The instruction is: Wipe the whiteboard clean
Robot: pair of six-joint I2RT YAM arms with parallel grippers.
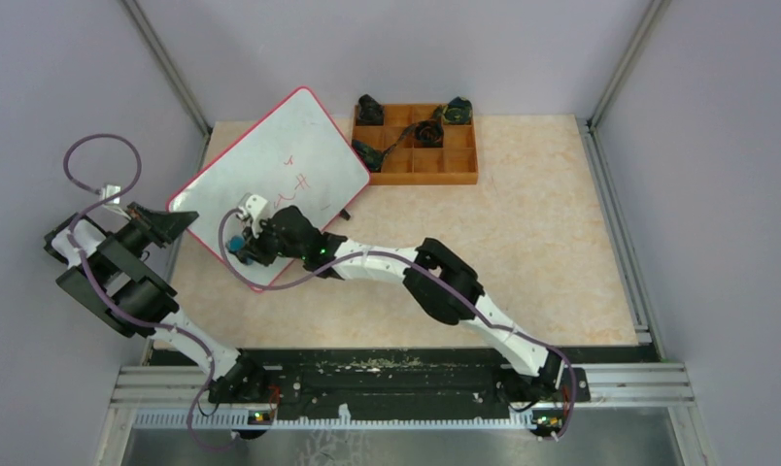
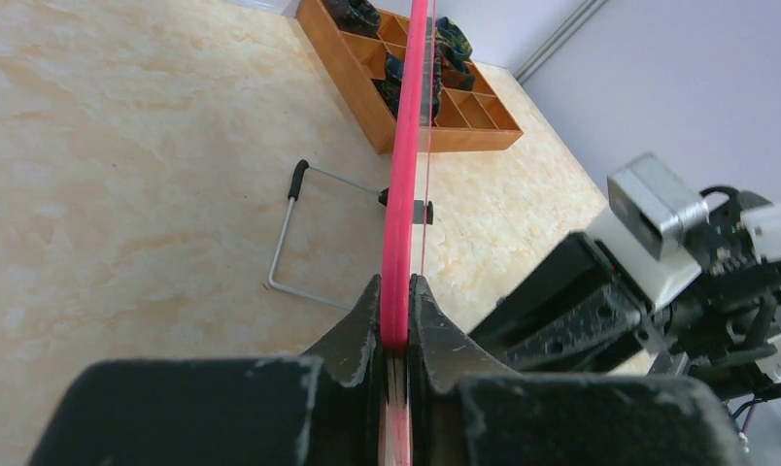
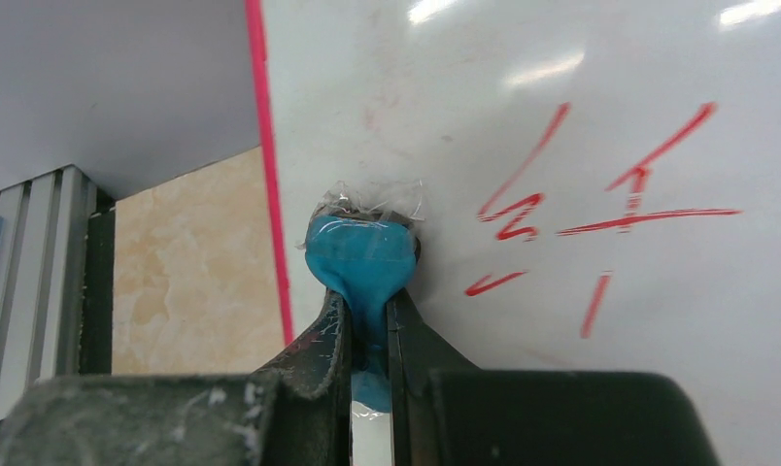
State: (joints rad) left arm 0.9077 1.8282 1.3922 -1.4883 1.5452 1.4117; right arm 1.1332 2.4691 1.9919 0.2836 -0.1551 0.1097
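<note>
— How far along is it with that large flat white whiteboard with the thin red rim?

— Hardly started, I'd judge. The red handwriting is all there. The strokes are crisp, with no smear through them that I can see.

— So what is done?

— The set-up. The left gripper is clenched on the board's red rim, jaws pinched tight either side of it. The board runs straight away from that gripper, tilted up off the beige marbled table rather than lying flat.

— And the other arm?

— The right gripper is clamped on a soft blue eraser pad. The pad bulges out just past its fingertips and presses against the white face. It sits close inside the rim, and the writing is off to that gripper's right, apart from the pad.

— Then the wiping is what's left.

— All of it, by the look: every stroke has to go. Around the pad there are only faint pinkish smudges, and what they are I cannot tell.

— And the brown compartmented wooden tray?

— Well beyond both grippers, past the board's far side.
</note>
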